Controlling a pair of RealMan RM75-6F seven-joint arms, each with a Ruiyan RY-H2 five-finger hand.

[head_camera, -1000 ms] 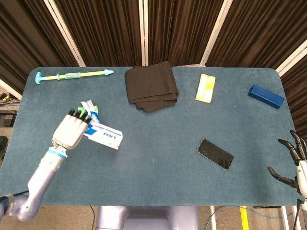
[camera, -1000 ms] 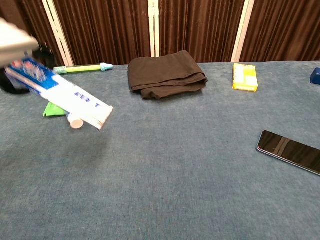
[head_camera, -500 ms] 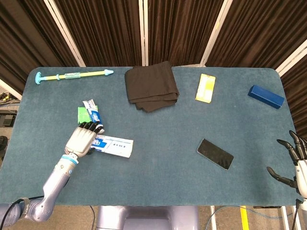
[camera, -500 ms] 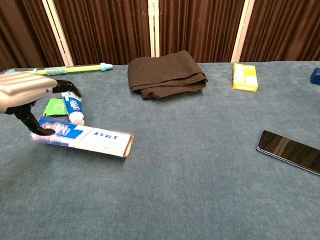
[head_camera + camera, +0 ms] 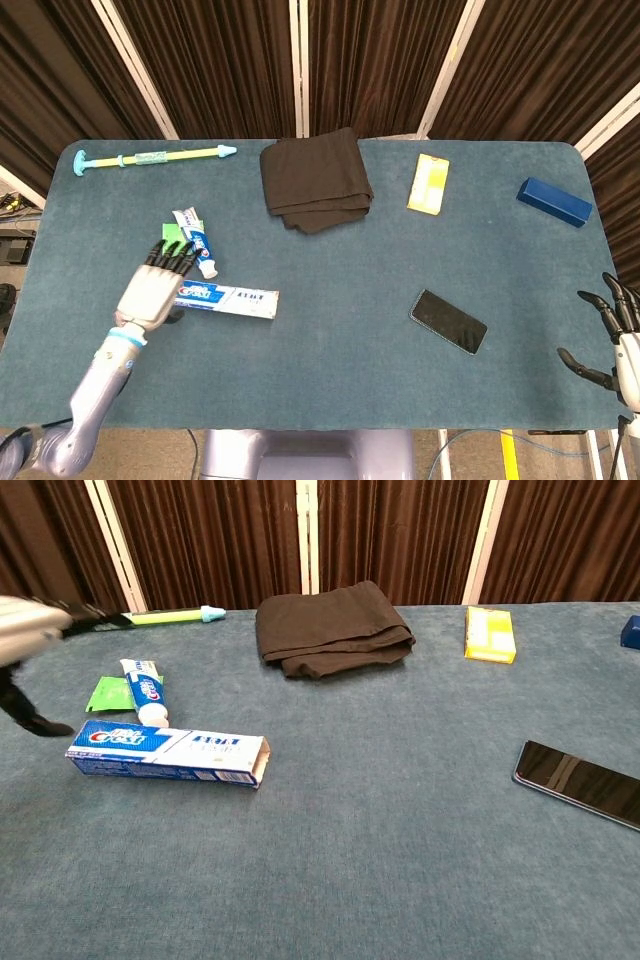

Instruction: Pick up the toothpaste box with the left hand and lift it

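Head view: your left hand (image 5: 152, 293) sits at lower left of the frame, fingers (image 5: 172, 258) spread and holding nothing, right at the left end of the toothpaste box (image 5: 226, 299). The box lies flat on the blue table (image 5: 330, 350), long side running left to right. Just above it, a toothpaste tube (image 5: 193, 240) lies beside a green packet (image 5: 172, 233). Upper left has a long yellow-and-teal stick (image 5: 150, 157), top centre a folded black cloth (image 5: 315, 181), then a yellow box (image 5: 428, 184) and a dark blue box (image 5: 554, 201) toward the right. A black phone (image 5: 448, 321) lies right of centre. Your right hand (image 5: 612, 335) is at the lower right edge, fingers apart, empty.

Chest view: left hand (image 5: 25, 640) shows blurred at the left edge (fingers apart, clear of the box). Toothpaste box (image 5: 168, 753) rests on the table at left, its open flap end facing right. The tube's cap (image 5: 152, 715) sits just beside its upper edge.
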